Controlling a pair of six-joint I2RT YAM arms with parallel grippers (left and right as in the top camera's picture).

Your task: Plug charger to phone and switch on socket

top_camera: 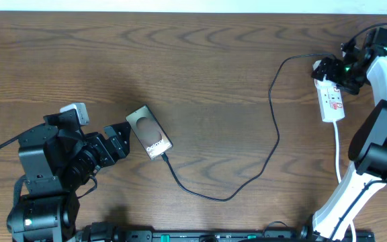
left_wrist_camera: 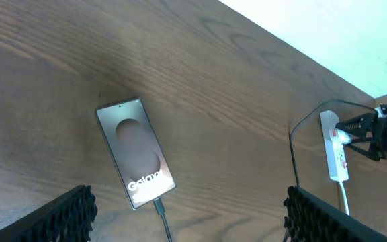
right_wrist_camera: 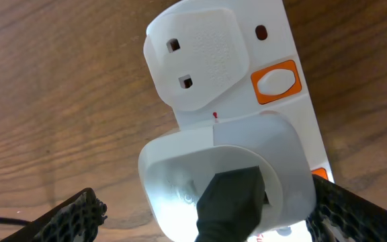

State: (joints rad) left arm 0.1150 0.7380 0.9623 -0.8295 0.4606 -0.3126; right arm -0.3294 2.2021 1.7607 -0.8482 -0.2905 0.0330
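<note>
The phone [top_camera: 149,132] lies face up left of centre, "Galaxy" lettering at its near end; it also shows in the left wrist view [left_wrist_camera: 134,151]. The charger cable's [top_camera: 274,134] small tip [left_wrist_camera: 158,207] sits in the phone's near end. The cable loops right and up to the white socket strip [top_camera: 332,104]. In the right wrist view a black connector [right_wrist_camera: 230,202] sits in a white adapter [right_wrist_camera: 180,175] plugged into the strip [right_wrist_camera: 207,54]. My right gripper [right_wrist_camera: 213,218] is open, its fingers straddling the adapter. My left gripper [left_wrist_camera: 190,222] is open and empty high above the table.
An orange rocker switch [right_wrist_camera: 276,82] sits beside an unused socket on the strip. The strip's white cord [top_camera: 338,144] runs down towards the right arm base. A black rail lies along the table's front edge [top_camera: 213,236].
</note>
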